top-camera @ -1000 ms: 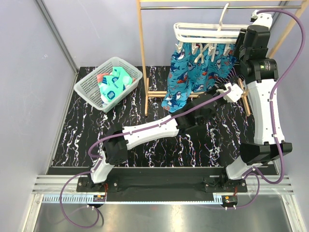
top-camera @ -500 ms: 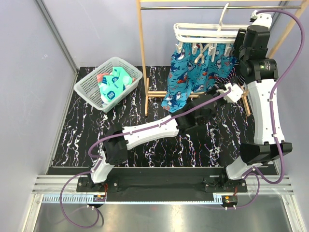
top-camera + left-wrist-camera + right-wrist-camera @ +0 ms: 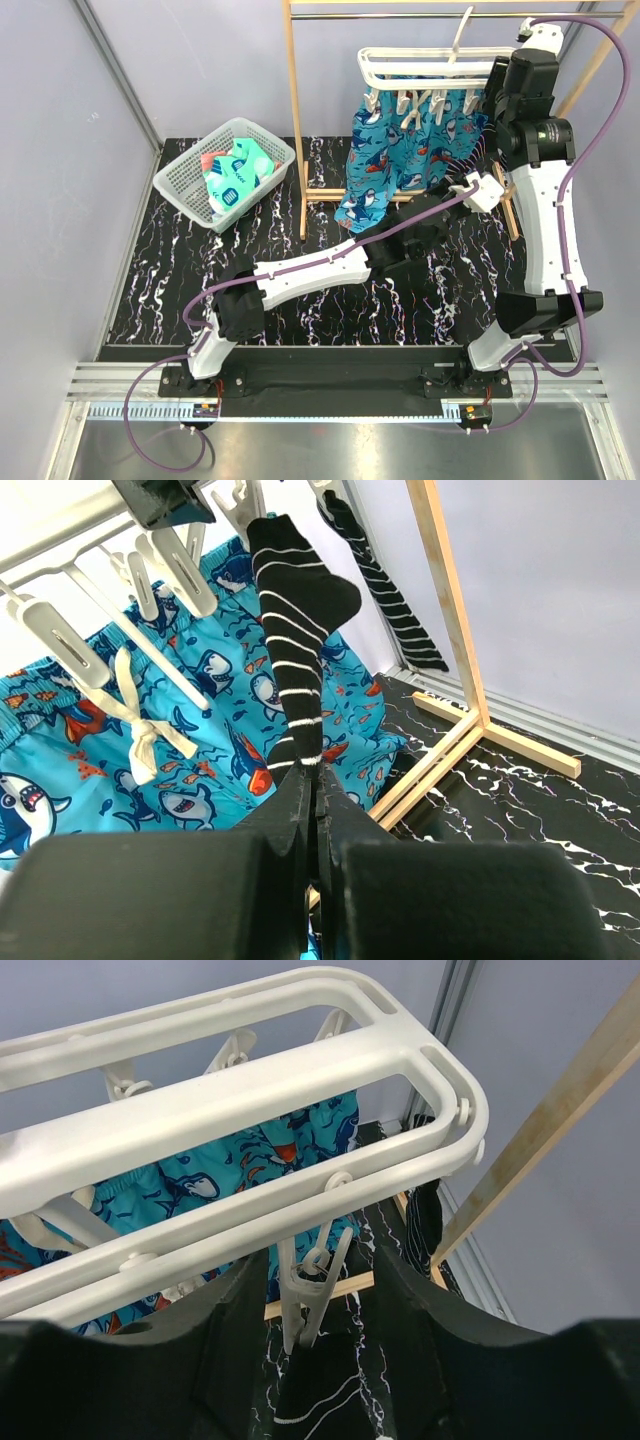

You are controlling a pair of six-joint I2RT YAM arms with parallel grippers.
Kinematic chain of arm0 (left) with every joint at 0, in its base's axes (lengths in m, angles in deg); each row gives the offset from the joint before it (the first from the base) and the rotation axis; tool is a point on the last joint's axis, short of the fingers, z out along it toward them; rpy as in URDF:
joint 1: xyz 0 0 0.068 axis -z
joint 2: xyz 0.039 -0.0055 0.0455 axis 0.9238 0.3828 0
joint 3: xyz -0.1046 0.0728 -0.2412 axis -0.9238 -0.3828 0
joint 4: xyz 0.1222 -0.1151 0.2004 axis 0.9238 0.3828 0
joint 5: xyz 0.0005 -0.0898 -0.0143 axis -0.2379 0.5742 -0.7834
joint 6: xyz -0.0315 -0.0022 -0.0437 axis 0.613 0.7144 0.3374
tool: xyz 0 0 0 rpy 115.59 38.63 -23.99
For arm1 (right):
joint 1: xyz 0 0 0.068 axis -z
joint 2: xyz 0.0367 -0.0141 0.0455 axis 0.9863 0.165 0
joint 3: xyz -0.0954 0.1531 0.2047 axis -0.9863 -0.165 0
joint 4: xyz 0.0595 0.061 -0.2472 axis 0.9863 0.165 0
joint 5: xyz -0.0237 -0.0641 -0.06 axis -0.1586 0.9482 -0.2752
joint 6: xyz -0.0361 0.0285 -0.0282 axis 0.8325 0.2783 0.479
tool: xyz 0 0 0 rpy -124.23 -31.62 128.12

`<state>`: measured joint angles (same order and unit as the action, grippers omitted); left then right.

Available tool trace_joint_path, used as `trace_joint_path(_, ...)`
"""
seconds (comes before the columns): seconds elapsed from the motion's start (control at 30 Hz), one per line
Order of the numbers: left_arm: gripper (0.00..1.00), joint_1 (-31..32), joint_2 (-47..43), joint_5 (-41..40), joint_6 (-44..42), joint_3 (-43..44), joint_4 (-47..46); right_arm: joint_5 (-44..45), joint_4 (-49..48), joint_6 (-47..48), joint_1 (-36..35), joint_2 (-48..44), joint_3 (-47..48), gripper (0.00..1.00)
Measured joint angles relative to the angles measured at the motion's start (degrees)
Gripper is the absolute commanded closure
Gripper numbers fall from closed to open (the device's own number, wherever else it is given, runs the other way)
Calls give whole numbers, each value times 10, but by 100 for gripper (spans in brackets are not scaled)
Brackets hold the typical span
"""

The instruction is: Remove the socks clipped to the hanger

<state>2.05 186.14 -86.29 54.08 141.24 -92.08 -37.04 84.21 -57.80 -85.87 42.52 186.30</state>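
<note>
The left fingers [image 3: 300, 805] are clamped tight on the lower end of the black-and-white striped sock [image 3: 295, 630]. It's clipped at the top to the white plastic slatted hanger [image 3: 250, 1090], far right on the wooden rack [image 3: 450, 610]. The right fingers [image 3: 400, 1295] stand apart, straddling a white dangling clip [image 3: 308, 1310] under the hanger's end; whether they touch it, can't tell. A second striped sock [image 3: 385, 590] hangs just beyond, with the blue shark-print cloth [image 3: 200, 740] to the left.

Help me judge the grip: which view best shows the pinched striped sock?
Left wrist: the sock hangs full length, lower end in the shut left gripper. Top external shows only part of it; right wrist mostly shows the hanger.
</note>
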Motion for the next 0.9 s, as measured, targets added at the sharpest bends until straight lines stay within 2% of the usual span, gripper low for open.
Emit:
trace_joint_path(0.13,100,0,0,0,0,-1,-2,3,-2,-2,0,2,0,61)
trace_joint_path(0.17,100,0,0,0,0,-2,-2,4,-3,-3,0,2,0,68)
trace_joint_path(0.27,100,1,0,0,0,-2,-3,7,-12,-6,0,2,-1,80)
trace_joint_path(0.3,100,1,0,0,0,-2,-3,10,-15,-7,0,2,-2,87)
trace_joint_path(0.37,100,2,0,0,0,-2,-3,16,-19,-9,0,1,-3,93)
trace_joint_path(0.4,100,3,0,0,0,-2,-3,18,-22,-10,0,1,-5,100)
trace_joint_path(0.67,100,4,0,-1,0,-3,-3,19,-30,-11,0,0,-16,100)
trace_joint_path(0.73,100,4,-1,-5,0,-9,-7,19,-33,-11,0,-2,-19,97)
trace_joint_path(0.8,100,4,-10,-13,4,-31,-13,19,-33,-12,0,-4,-21,89)
trace_joint_path(0.83,100,4,-21,-18,9,-52,-13,18,-33,-14,0,-5,-21,74)
trace_joint_path(0.9,100,3,-47,-27,22,-100,-12,14,-33,-19,0,-9,-21,65)
